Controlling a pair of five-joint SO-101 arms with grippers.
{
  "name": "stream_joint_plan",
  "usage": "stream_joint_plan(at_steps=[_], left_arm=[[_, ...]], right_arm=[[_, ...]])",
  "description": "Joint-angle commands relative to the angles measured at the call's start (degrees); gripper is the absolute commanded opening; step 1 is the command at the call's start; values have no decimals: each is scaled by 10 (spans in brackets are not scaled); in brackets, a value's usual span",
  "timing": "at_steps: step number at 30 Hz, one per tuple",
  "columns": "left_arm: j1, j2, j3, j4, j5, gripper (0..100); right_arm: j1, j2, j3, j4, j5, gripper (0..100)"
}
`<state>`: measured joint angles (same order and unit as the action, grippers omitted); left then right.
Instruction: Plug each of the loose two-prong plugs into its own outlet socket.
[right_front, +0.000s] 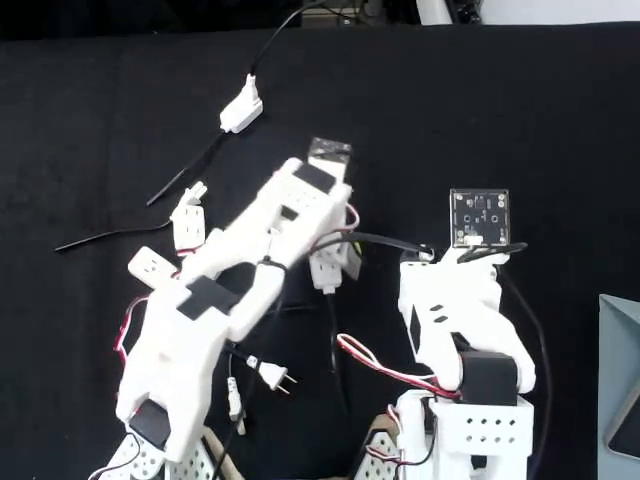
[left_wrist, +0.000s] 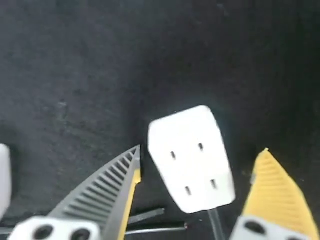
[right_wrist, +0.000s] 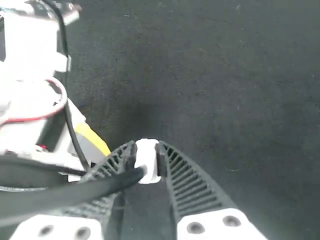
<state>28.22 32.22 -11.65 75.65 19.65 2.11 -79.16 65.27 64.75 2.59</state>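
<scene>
The left pincer (left_wrist: 200, 149) stands released, its fingers spread to either side of a white outlet (left_wrist: 192, 157). The outlet lies face up on the black tabletop (left_wrist: 75, 60), showing four slots in two pairs, and a dark gap shows between it and each finger.

The right pincer (right_wrist: 146, 147) is clenched on a small white plug (right_wrist: 146, 162). Its black cable (right_wrist: 60, 195) trails out along one finger.

From above, the left arm stretches diagonally across the middle of the tabletop (right_front: 520, 110) with the outlet (right_front: 330, 270) under its wrist. The right arm sits folded at the right, and the cable (right_front: 385, 240) runs from its pincer toward the left arm.

A loose plug (right_front: 275, 375) — white, two prongs pointing right — lies between the arms near their bases. A far outlet (right_front: 242, 110) sits well beyond the left arm on a black cord. A side outlet (right_front: 187, 225) and a fourth outlet (right_front: 150, 265) lie just beside that arm, on the side away from the right arm.
</scene>
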Motion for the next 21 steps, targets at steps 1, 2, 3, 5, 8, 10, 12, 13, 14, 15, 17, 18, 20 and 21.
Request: stream_joint_plan(at_steps=[1, 2, 3, 5, 8, 10, 12, 13, 14, 15, 17, 18, 20, 21], left_arm=[[0, -15, -6, -10, 6, 246], [-7, -15, -10, -9, 6, 200], [-12, -15, -16, -6, 6, 155], [-22, -15, -26, -5, 6, 81], [-36, -15, -30, 2, -27, 28], [-38, -18, -45, 30, -75, 32], [-38, -29, -59, 66, -134, 27], [-37, -35, -63, 80, -167, 28], [-37, -44, -65, 93, -202, 28], [-37, -54, -65, 104, -239, 28], [-38, -69, -58, 123, -322, 28], [-40, -76, -58, 139, -363, 28], [-51, -80, -58, 164, -442, 28], [-58, -80, -58, 171, -480, 28]], right_arm=[[5, 2, -2, -10, 4, 15], [5, 2, -2, -10, 4, 15], [5, 2, -2, -10, 4, 15], [5, 2, -2, -10, 4, 15], [5, 1, -2, -10, 4, 15], [5, 1, -2, -9, 4, 15], [5, 1, -2, -9, 4, 14], [5, 1, -2, -9, 4, 14], [5, 1, -2, -9, 3, 14], [4, 1, -2, -9, 3, 14], [3, 1, -2, -9, 3, 14], [3, 1, -2, -9, 3, 14], [2, 1, -2, -9, 3, 14], [2, 1, -2, -9, 3, 14]])
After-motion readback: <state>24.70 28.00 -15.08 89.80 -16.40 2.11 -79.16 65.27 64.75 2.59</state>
